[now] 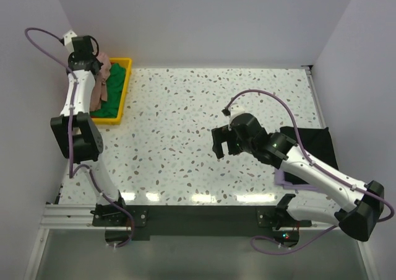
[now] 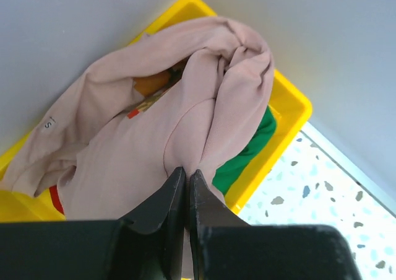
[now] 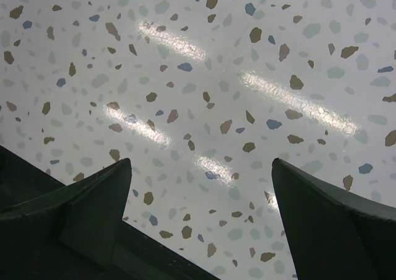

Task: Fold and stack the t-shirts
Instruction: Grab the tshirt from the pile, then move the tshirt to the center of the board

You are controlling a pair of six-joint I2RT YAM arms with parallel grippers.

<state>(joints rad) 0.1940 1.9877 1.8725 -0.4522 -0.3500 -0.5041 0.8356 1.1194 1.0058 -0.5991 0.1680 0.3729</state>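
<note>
Pink t-shirt (image 2: pixel 185 106) sits pinched in the left gripper (image 2: pixel 186 171), seemingly above the bin (image 2: pixel 292 111); right gripper (image 3: pixel 201 162) gapes.

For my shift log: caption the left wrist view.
Left fingers shut on the dusty-pink t-shirt over the yellow bin, green shirt underneath.

**Left arm stretched far, right arm raised**

The left arm (image 1: pixel 74 97) reaches to the far-left corner, with the left gripper (image 2: pixel 187 171) pinched tight on the pink t-shirt (image 2: pixel 124 162). The right arm (image 1: pixel 315 171) bends inward. The right gripper (image 3: pixel 201 168) is spread wide, seemingly aimed downward.
</note>
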